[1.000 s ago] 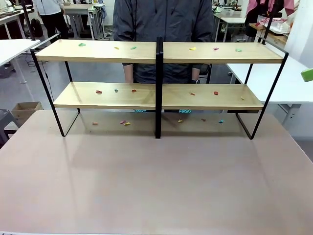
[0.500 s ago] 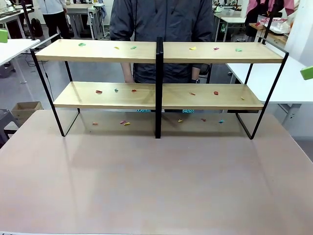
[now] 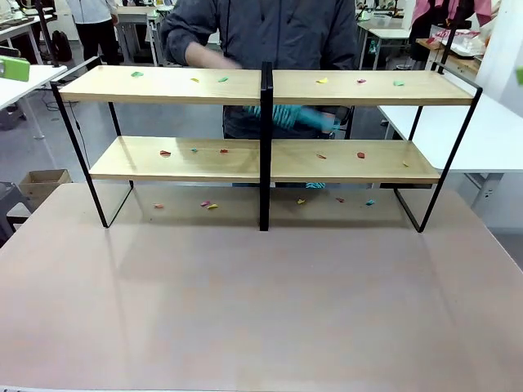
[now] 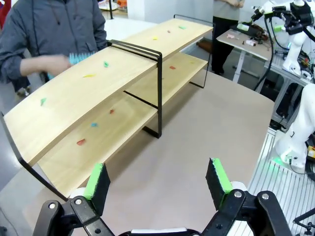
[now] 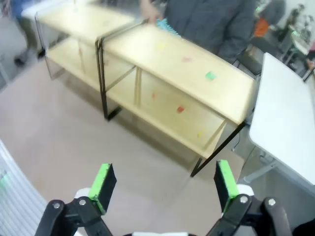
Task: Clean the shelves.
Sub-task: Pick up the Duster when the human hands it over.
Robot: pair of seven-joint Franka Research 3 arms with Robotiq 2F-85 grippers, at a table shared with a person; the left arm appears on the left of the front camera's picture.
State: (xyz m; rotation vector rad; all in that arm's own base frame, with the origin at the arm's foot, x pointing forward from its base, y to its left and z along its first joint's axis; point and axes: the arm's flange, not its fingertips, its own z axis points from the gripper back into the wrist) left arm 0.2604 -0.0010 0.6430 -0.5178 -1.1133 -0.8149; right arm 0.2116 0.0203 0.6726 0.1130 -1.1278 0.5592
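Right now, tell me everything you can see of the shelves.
The shelves are two long light-wood boards in a thin black metal frame with a central post, standing upright on the table toward its far side. Small coloured scraps dot both boards. A person's hand holds a teal brush behind it, near the upper board.

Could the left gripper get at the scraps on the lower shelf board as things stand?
Probably yes. The left gripper hangs open over the table, facing the shelves' open front, with nothing between it and the lower board. The person's hand, with a teal brush, is behind the top board.
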